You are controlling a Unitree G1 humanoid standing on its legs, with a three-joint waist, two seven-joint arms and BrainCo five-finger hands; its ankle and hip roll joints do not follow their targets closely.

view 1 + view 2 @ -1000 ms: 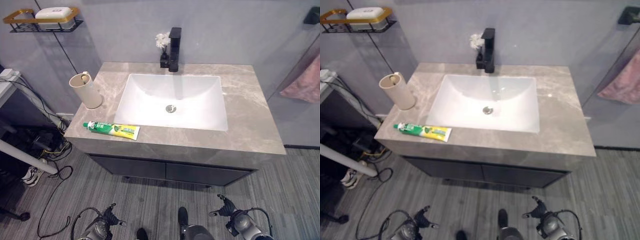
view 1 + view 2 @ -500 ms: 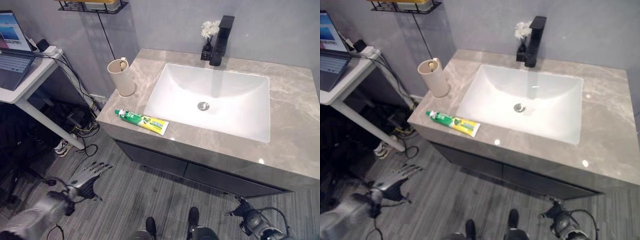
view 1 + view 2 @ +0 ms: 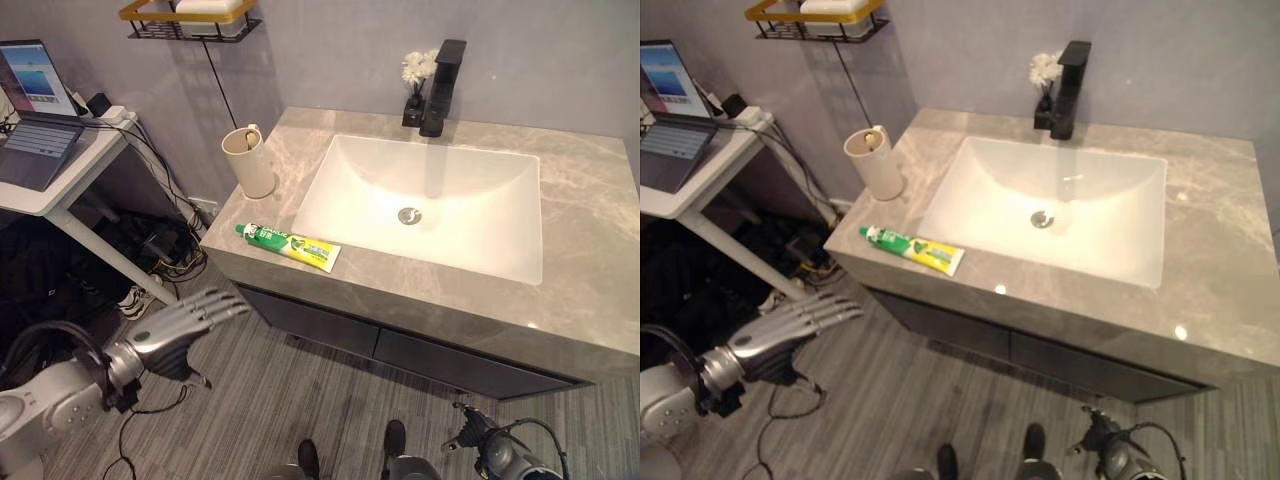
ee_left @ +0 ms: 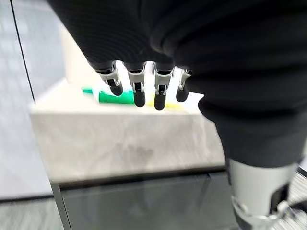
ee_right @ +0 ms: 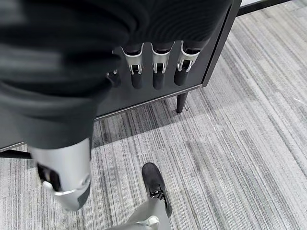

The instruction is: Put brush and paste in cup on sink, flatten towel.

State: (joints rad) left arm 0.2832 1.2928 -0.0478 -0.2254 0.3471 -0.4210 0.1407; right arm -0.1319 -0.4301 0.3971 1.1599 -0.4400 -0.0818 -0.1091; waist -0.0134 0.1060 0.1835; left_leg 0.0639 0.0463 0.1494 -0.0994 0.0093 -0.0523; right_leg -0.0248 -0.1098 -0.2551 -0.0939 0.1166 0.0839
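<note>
At the far left a white side table [image 3: 60,190] carries an open laptop [image 3: 35,120], and high on the wall hangs a wire rack [image 3: 185,22] with a gold rim, a white soap bar lying in it. In front of the table the left robot hand [image 3: 180,325] hangs over the grey plank floor [image 3: 300,400], its fingers [image 4: 139,93] straight and spread, holding nothing, its tips pointing toward the front edge of the worktop [image 3: 590,230]. It is level with and short of that edge, touching nothing.

On the left end of the grey marble worktop stands the beige cup [image 3: 249,163], upright, with the brush [image 3: 252,130] showing as a small tip at its rim. Nearer the front edge, apart from the cup, the paste [image 3: 288,246] lies flat: a green and yellow tube, its green cap end toward the left, just beside the left rim of the white sink basin [image 3: 430,205].

The basin is sunk into the middle of the worktop, its drain in the centre. Behind it stands a black tap [image 3: 446,85], with a small vase of white flowers [image 3: 414,72] just to its left.

The right robot hand [image 5: 153,72] hangs low in front of the dark cabinet [image 3: 420,350] under the worktop, fingers straight and relaxed, gripping nothing.
</note>
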